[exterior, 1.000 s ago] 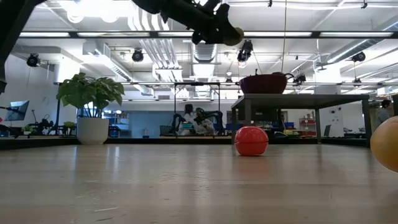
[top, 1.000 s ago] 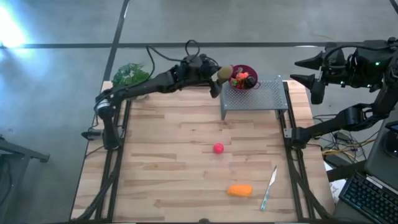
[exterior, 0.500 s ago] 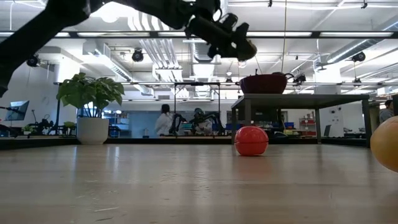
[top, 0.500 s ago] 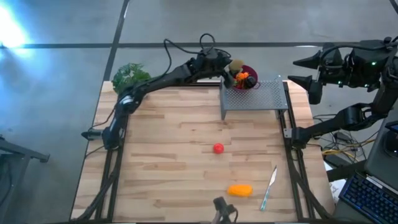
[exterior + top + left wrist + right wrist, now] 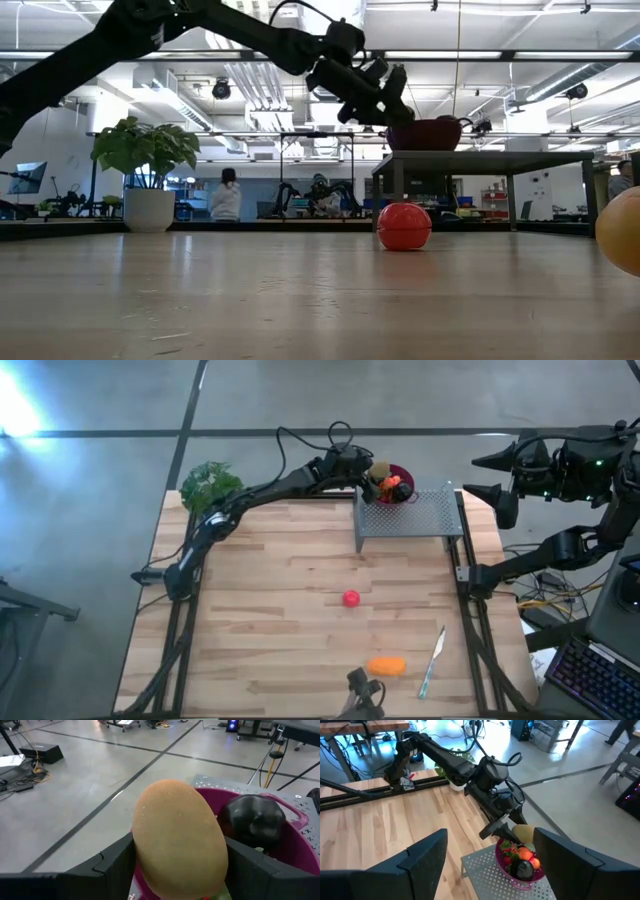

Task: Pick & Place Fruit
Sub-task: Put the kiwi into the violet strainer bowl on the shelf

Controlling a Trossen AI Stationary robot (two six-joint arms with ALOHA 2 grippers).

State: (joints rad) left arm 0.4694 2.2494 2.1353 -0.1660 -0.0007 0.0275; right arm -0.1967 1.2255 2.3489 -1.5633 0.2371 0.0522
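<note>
Table (image 5: 270, 610) is showing pale wood planks, matt, with visible grain. Rack (image 5: 420, 516) is reading as grey perforated metal. Bowl (image 5: 295, 842) is looking like smooth magenta plastic. Kiwi (image 5: 177, 837) is presenting a finely speckled, matt brown skin; plum (image 5: 255, 820) is appearing dark with a slight sheen. Fingers (image 5: 107, 865) are looking matt black.

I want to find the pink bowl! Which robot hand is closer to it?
The left gripper: it holds the brown kiwi right over the pink bowl. The right gripper waits off the table's side, open.

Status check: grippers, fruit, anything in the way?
Left gripper holds kiwi over bowl. Right gripper open, parked off-table. Red ball, orange piece remain.
</note>
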